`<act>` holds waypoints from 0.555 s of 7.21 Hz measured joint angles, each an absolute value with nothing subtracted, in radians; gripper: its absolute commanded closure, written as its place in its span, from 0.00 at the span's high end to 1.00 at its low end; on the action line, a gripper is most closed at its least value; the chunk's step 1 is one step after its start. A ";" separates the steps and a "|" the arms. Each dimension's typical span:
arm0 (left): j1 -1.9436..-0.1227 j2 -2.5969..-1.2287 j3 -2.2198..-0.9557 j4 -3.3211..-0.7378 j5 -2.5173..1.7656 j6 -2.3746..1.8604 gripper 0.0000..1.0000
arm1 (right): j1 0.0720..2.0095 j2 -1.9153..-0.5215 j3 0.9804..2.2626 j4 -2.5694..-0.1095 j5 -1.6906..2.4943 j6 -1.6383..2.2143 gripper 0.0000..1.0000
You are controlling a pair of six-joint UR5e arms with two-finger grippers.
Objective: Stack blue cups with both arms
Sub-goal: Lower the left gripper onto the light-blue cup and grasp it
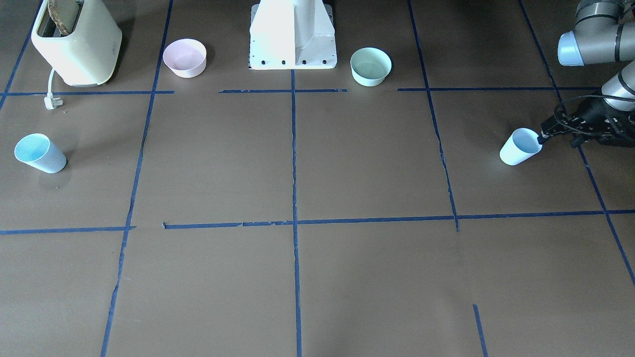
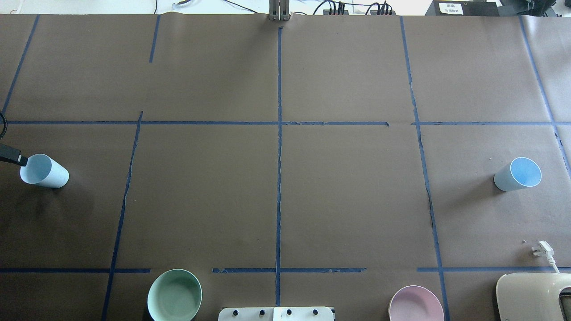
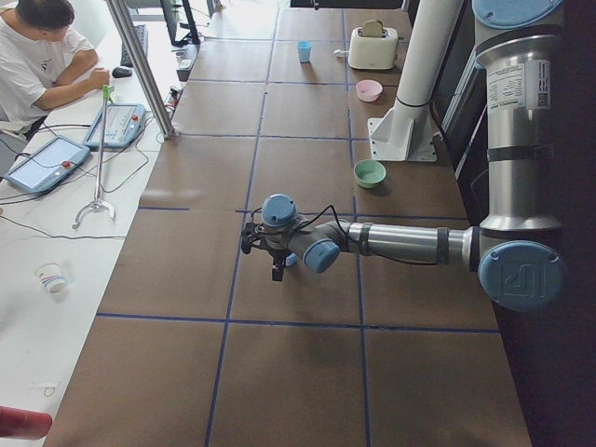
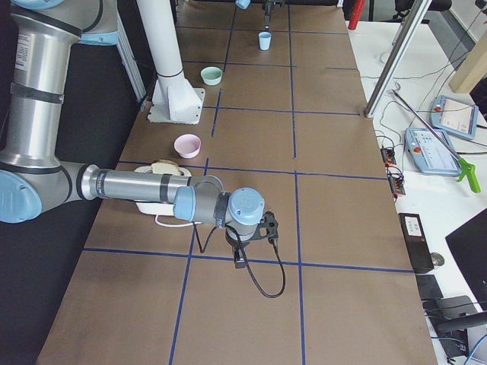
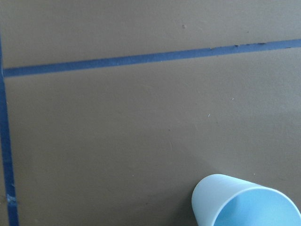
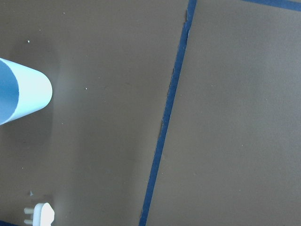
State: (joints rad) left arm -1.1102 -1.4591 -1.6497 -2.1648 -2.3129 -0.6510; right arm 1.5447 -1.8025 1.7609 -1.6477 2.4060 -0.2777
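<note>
Two pale blue cups stand upright far apart on the brown table. One cup (image 1: pixel 518 147) is on my left side and also shows in the overhead view (image 2: pixel 43 171) and the left wrist view (image 5: pixel 244 203). My left gripper (image 1: pixel 544 135) is right beside its rim, one fingertip (image 2: pixel 18 158) touching or nearly touching it, and looks open. The other cup (image 1: pixel 39 153) stands on my right side and shows in the overhead view (image 2: pixel 517 174) and at the edge of the right wrist view (image 6: pixel 21 94). My right gripper (image 4: pixel 242 257) hovers near it; it is open.
A pink bowl (image 1: pixel 184 57) and a mint-green bowl (image 1: pixel 370 66) stand either side of the white pedestal (image 1: pixel 292 37). A cream toaster (image 1: pixel 74 39) with a loose plug (image 1: pixel 51 102) sits on my right side. Blue tape lines cross the table.
</note>
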 measured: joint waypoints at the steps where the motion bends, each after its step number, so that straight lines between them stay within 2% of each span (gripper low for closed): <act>1: -1.092 -1.459 -1.648 -2.167 -2.311 -0.669 1.00 | 1.545 -1.802 1.761 -1.648 2.407 -0.278 1.00; 2: -1.074 -1.459 -1.646 -2.167 -2.310 -0.675 0.97 | 1.545 -1.802 1.761 -1.648 2.408 -0.278 1.00; 4: -1.055 -1.459 -1.636 -2.167 -2.308 -0.678 0.41 | 1.545 -1.802 1.761 -1.647 2.408 -0.278 1.00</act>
